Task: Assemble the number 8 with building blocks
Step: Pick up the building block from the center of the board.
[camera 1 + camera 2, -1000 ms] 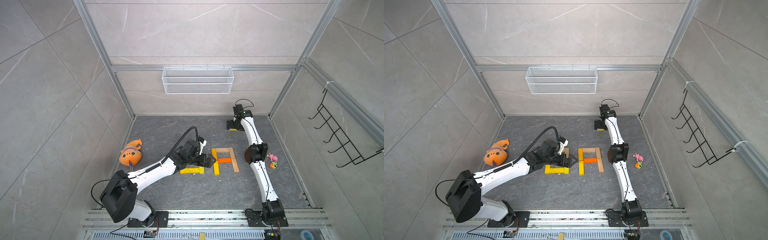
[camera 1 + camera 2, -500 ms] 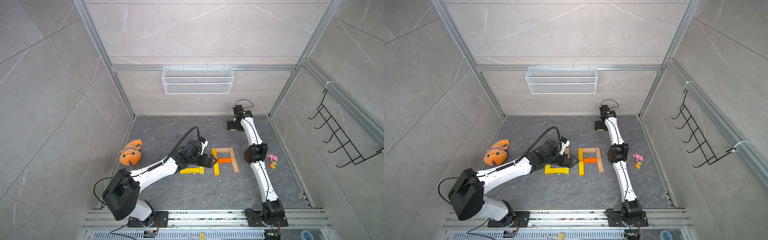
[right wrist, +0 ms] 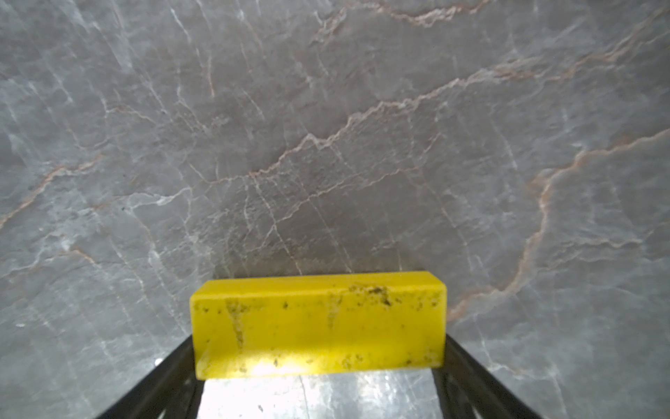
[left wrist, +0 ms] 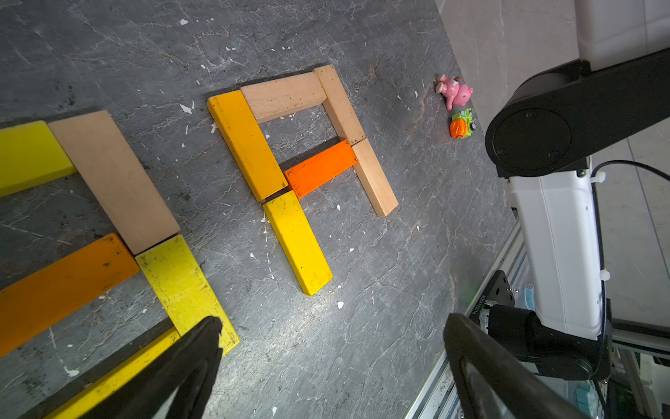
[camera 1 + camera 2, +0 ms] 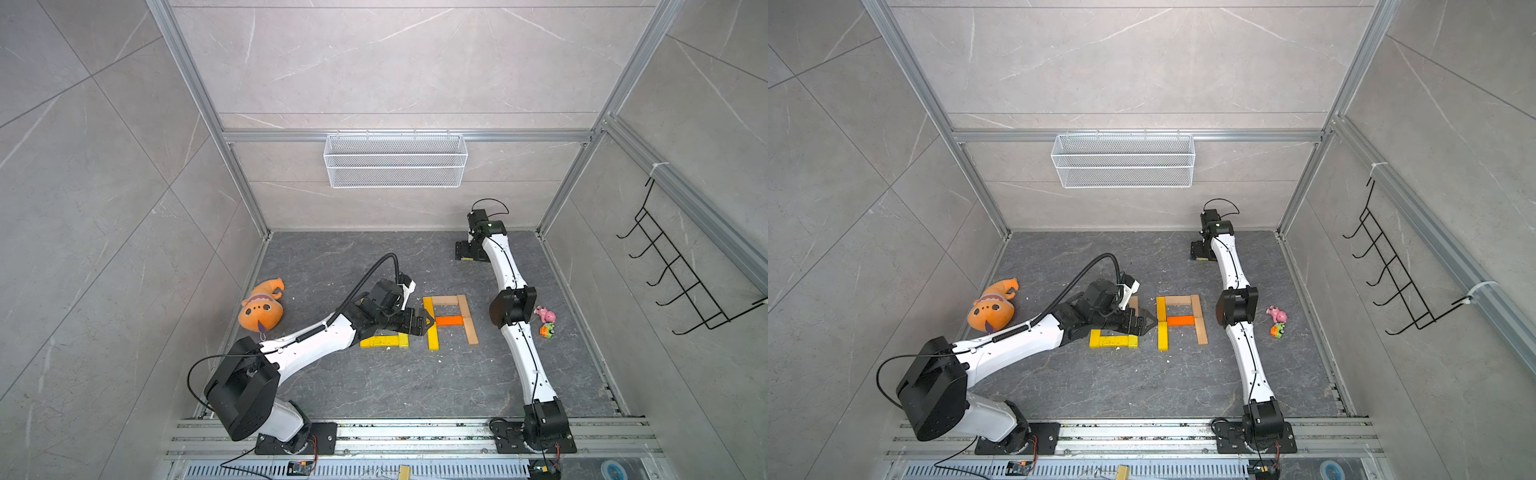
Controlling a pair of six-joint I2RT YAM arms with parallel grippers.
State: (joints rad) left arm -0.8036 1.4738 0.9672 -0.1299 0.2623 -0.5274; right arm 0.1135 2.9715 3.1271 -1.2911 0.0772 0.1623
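Six building blocks lie as an A-like figure [image 5: 449, 320] mid-floor: amber and yellow bars on one side, tan bars across the far end and down the other, an orange crossbar [image 4: 321, 167]. Beside it lies a second group [image 4: 116, 181] of yellow, tan and orange bars, partly under my left arm in both top views. My left gripper [image 4: 333, 323] hangs open over the floor between the two groups, its tips [image 5: 428, 322] by the amber bar. At the far back, my right gripper [image 5: 467, 252] is shut lengthwise on a yellow block [image 3: 319, 323] that touches both fingers, low over the floor.
An orange plush toy [image 5: 262, 307] lies by the left wall. A pink toy [image 5: 545, 312] and a green-orange toy [image 5: 547, 330] sit right of my right arm. A wire basket [image 5: 395, 160] hangs on the back wall, a hook rack [image 5: 681, 274] on the right wall.
My right gripper's jaws have come in onto the yellow block. The left arm has shifted only slightly, and the blocks on the floor have not moved.
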